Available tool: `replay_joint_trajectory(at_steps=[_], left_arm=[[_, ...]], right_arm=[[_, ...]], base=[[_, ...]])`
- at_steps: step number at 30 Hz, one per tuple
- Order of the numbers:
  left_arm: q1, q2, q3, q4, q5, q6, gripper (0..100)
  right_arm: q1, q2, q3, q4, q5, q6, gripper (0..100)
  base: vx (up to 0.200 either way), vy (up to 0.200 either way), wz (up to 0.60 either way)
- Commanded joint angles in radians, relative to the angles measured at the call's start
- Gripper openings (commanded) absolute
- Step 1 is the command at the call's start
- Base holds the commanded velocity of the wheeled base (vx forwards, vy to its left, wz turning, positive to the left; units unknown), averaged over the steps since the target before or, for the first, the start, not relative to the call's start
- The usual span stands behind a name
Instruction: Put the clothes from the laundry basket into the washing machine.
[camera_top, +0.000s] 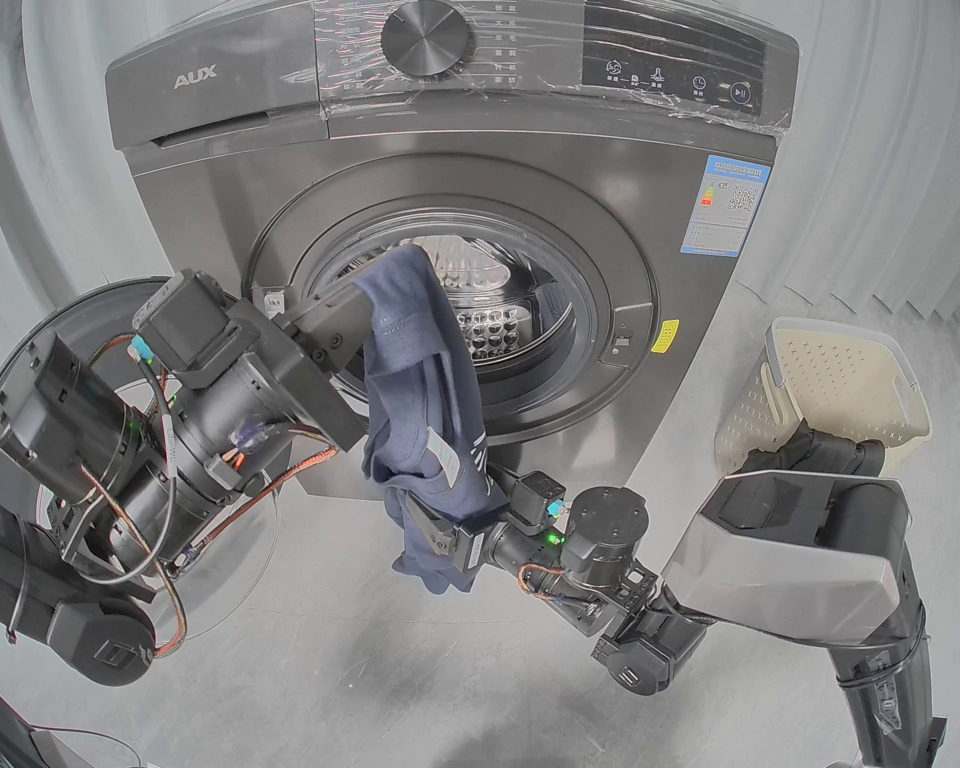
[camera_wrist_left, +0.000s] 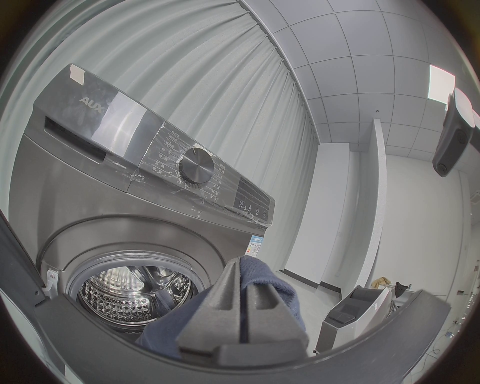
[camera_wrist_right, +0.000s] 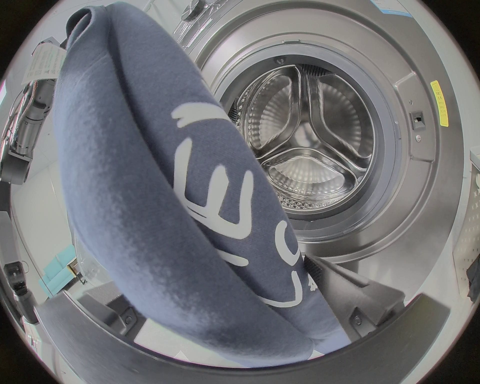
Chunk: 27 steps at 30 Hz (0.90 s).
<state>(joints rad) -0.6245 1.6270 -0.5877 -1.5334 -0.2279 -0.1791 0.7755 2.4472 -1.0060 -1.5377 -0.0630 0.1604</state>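
**Navy garment (camera_top: 420, 400) strung between both grippers at the washing machine (camera_top: 560, 200)**

Head view. Navy-blue cloth, soft and matte, hanging in long folds before the open drum (camera_top: 490, 300), top end just at the drum's mouth, not inside. White care label (camera_top: 441, 447) stitched near the middle, scraps of white print beside it. Pinched at the top by the left gripper (camera_top: 345, 315), jaws closed on a bunched fold. Lower down, draped over the right gripper (camera_top: 440, 525), hem dangling past it above the floor (camera_top: 330, 650). Door (camera_top: 90, 330) standing open on the left, behind the left arm. Cream perforated laundry basket (camera_top: 850, 380) on the floor to the right of the machine, well apart from the garment, with dark cloth (camera_top: 825, 450) at its lower edge.

Left wrist view. Left gripper's (camera_wrist_left: 242, 305) jaws pressed together, barely a slit between them, navy cloth bulging out behind and beside. Drum (camera_wrist_left: 130, 295) near, perforated steel.

Right wrist view. Garment (camera_wrist_right: 140, 200) stretched slantwise across, fleecy on the surface, bold white lettering brushed over it. Right gripper's (camera_wrist_right: 235, 305) jaws spread wide, one dark finger (camera_wrist_right: 350, 295) on either side, cloth lying between them, not clamped. Drum (camera_wrist_right: 310, 150) behind, shiny, with three paddles.
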Motion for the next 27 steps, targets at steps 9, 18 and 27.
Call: replay_joint_trajectory(at_steps=[9,18,27], left_arm=[[0.023,0.014,-0.004,0.001,-0.001,-0.020,0],[0.183,0.085,0.008,0.041,0.007,-0.014,0],[0.223,0.226,0.123,0.022,-0.018,0.030,0]], right_arm=[[-0.013,0.007,-0.040,-0.004,-0.006,0.011,0],[-0.068,-0.123,0.055,-0.002,-0.051,0.027,0],[-0.079,-0.221,0.092,0.008,-0.054,0.036,0]], base=[[0.000,0.000,0.00],[0.000,0.000,0.00],[0.000,0.000,0.00]])
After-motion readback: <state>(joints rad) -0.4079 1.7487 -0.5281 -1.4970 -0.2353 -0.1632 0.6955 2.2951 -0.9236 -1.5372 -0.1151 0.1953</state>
